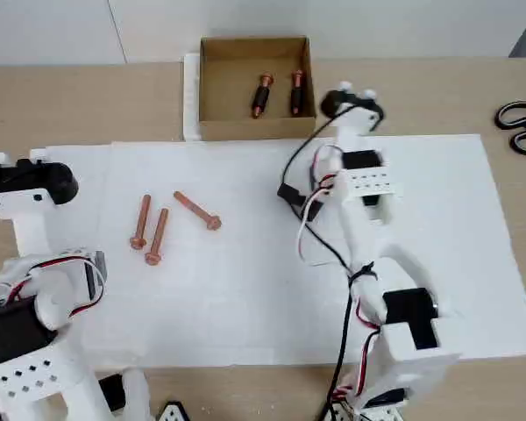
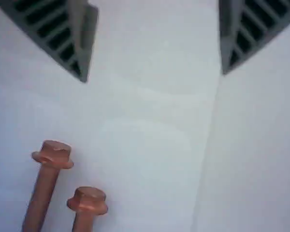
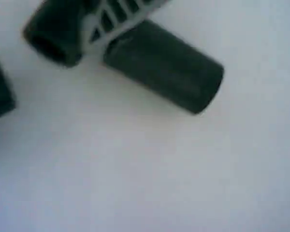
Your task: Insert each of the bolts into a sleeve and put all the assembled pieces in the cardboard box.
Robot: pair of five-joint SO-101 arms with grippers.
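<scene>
High view, bench (image 1: pixel 88 105): tan top, with a white sheet (image 1: pixel 245 289) spread over most of it.
Left arm (image 1: pixel 35 232): at the sheet's left edge, left of the loose bolts (image 1: pixel 159 235).
Left hand (image 2: pixel 154 72): released, jaws wide apart over bare sheet with nothing between them. Two bolt heads (image 2: pixel 52 155) lie close by in the left wrist view.
Loose bolts: three copper ones lie flat on the sheet, left of centre. Two are nearly parallel with their heads toward the near edge. The third lies slanted just to their right.
Cardboard box (image 1: pixel 215 88): open, at the sheet's far edge, mid-bench.
Assembled pieces (image 1: pixel 261 95): two bolts wearing dark sleeves, side by side in the box's right half.
Right arm (image 1: pixel 361 230): rises at the near right and stretches far, toward the box's right corner.
Right hand (image 3: pixel 113 17): low over the sheet; I cannot tell whether it is released or clenched.
Empty sleeves (image 3: pixel 164 72): three black tubes on the sheet, right beside the right hand.
Scissors (image 1: pixel 522 123): far right, on bare bench.
</scene>
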